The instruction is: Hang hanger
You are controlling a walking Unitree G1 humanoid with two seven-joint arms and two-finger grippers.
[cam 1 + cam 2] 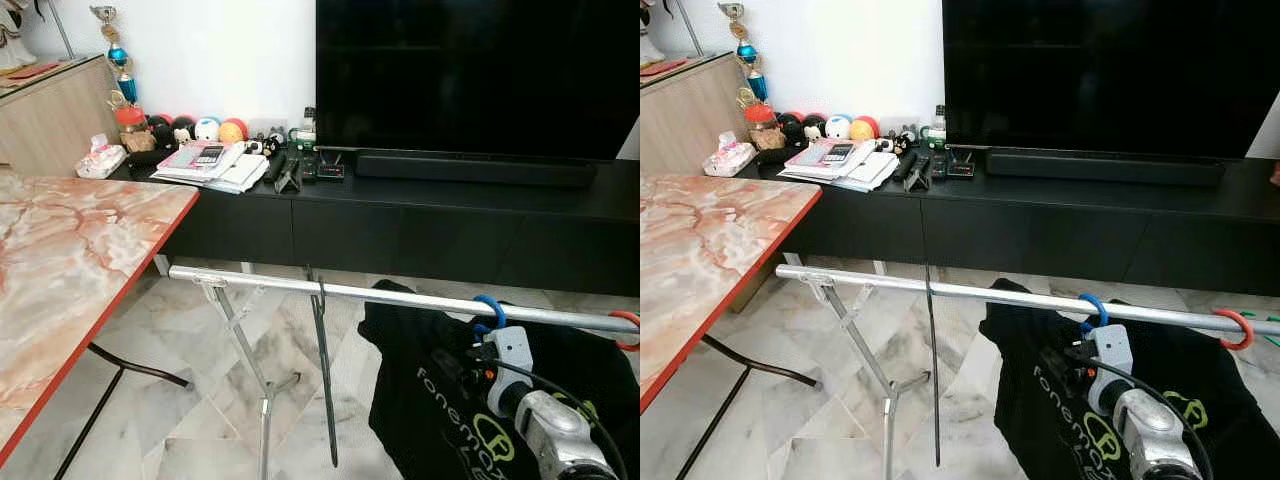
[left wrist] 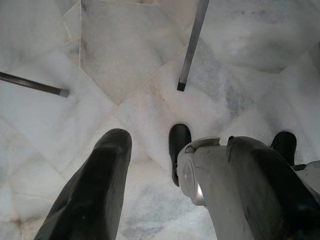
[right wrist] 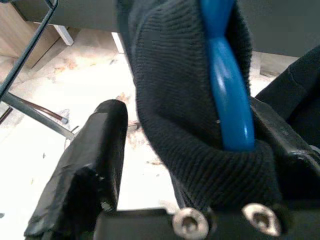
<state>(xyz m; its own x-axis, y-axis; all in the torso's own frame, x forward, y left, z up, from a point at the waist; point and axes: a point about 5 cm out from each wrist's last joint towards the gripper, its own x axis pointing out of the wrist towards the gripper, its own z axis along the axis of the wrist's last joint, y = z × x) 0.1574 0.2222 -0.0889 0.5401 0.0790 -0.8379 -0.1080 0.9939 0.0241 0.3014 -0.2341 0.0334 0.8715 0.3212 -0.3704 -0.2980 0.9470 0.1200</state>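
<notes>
The blue plastic hanger (image 1: 1092,309) carrying a black shirt (image 1: 1040,385) hooks the silver metal rail (image 1: 970,293) (seemingly seated); right gripper (image 3: 165,165) fingers stand parted, so withdrawing comes next.

blue hanger (image 1: 489,311) | hook over silver rail (image 1: 400,298) | carrying black shirt (image 1: 430,380)

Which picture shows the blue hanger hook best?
The right eye view: the blue plastic hanger hook curls over the silver metal rail, above the black shirt. The left eye view shows the same. The right wrist view shows it close, wrapped in black knit by the right claw, without the rail.
</notes>
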